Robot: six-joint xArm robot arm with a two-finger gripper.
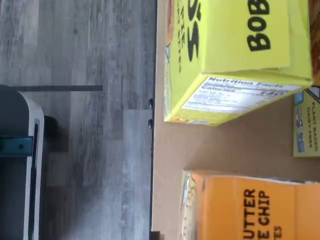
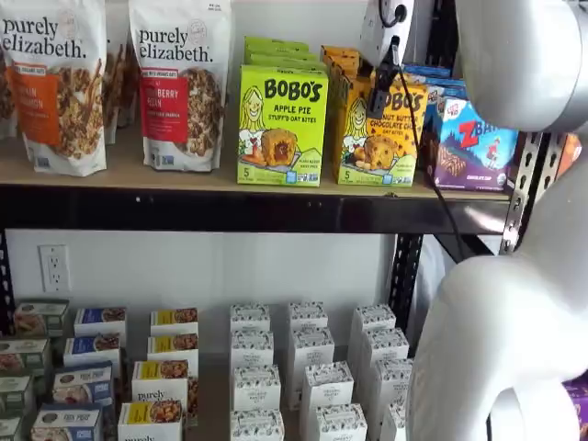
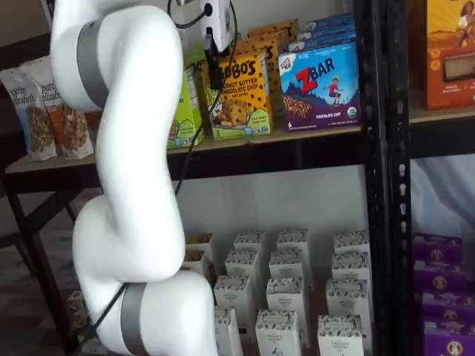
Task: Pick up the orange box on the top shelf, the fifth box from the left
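Note:
The orange box [image 2: 372, 129] stands upright on the top shelf [image 2: 138, 175], between a lime-green box and a blue box. It shows in both shelf views [image 3: 241, 93]. My gripper [image 2: 378, 106] hangs in front of the orange box's upper front face, white body above and black fingers pointing down. In a shelf view the fingers [image 3: 214, 78] overlap the box's left edge. They show side-on with no plain gap, so I cannot tell whether they are open. The wrist view shows the orange box's top [image 1: 250, 210] on the tan shelf board [image 1: 225, 145].
A lime-green Bobo's Apple Pie box [image 2: 280, 124] stands left of the orange box and a blue ZBar box [image 2: 469, 142] right of it. Granola bags [image 2: 55, 83] stand further left. Small white boxes [image 2: 303, 367] fill the surface below. A black upright [image 3: 378, 178] stands at the right.

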